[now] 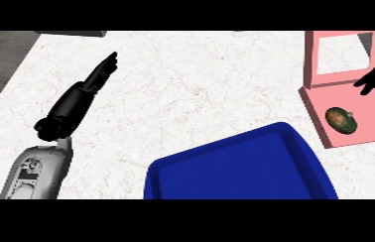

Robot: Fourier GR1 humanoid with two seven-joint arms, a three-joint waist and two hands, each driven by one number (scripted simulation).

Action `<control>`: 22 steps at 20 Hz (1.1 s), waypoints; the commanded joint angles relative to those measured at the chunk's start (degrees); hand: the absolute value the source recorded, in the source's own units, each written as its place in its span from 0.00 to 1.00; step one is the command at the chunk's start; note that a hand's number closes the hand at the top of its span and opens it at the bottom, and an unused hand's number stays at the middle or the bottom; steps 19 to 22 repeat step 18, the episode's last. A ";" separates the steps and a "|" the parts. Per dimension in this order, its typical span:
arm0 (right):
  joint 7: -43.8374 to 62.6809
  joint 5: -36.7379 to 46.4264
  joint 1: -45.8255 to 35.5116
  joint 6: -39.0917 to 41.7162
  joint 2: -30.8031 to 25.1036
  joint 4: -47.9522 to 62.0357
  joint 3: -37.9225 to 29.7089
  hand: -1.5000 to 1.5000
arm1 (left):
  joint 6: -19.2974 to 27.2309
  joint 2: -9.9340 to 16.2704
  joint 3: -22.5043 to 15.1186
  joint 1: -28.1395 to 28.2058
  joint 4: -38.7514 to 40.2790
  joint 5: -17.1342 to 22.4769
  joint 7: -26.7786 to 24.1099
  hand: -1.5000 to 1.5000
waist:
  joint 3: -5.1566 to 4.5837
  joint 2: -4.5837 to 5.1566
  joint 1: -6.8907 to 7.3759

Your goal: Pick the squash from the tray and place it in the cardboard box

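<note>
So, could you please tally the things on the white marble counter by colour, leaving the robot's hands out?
Blue: 1, the blue rectangular tray
Pink: 1, the pink open box
Brown-green: 1, the round squash inside the box
Dark grey: 1, the object at the far left edge
Total: 4

- The counter [190, 87] is showing white with faint pinkish veining.
- The tray [242, 171], lower centre, is showing deep blue.
- The box [322, 82], right edge, is appearing pink.
- The squash [342, 120] is looking mottled green-brown.
- The left hand [81, 99] is showing black, its forearm grey.
</note>
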 commanded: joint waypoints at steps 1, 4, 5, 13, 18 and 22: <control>-14.89 -1.10 -2.83 5.28 0.94 5.35 0.95 0.00 | 0.85 -0.32 -0.13 -0.58 -0.23 -0.77 1.54 0.50 | 0.07 -0.08 -0.38; -14.98 -12.09 -2.52 10.31 5.21 5.20 -3.11 0.00 | 0.27 -0.39 -0.43 1.38 -0.52 -0.43 -0.77 0.50 | 0.09 -0.26 -0.60; -13.06 -16.17 -3.19 13.21 7.62 4.68 -4.32 0.00 | 0.27 0.06 0.14 0.84 0.61 -0.46 -0.22 0.50 | 0.06 -0.15 -0.65; 3.13 -38.16 -2.09 29.24 12.84 13.07 -10.22 0.00 | -0.53 0.30 0.10 0.86 -0.46 0.12 -0.79 0.50 | 0.02 0.05 -0.19; 12.43 -46.65 -7.16 35.13 10.91 19.58 -14.67 0.00 | -0.50 -0.42 -0.40 1.05 -0.29 0.16 -0.84 0.50 | 0.13 0.38 0.57; 12.43 -46.65 -7.16 35.13 10.91 19.58 -14.67 0.00 | -0.50 -0.42 -0.40 1.05 -0.29 0.16 -0.84 0.50 | 0.13 0.38 0.57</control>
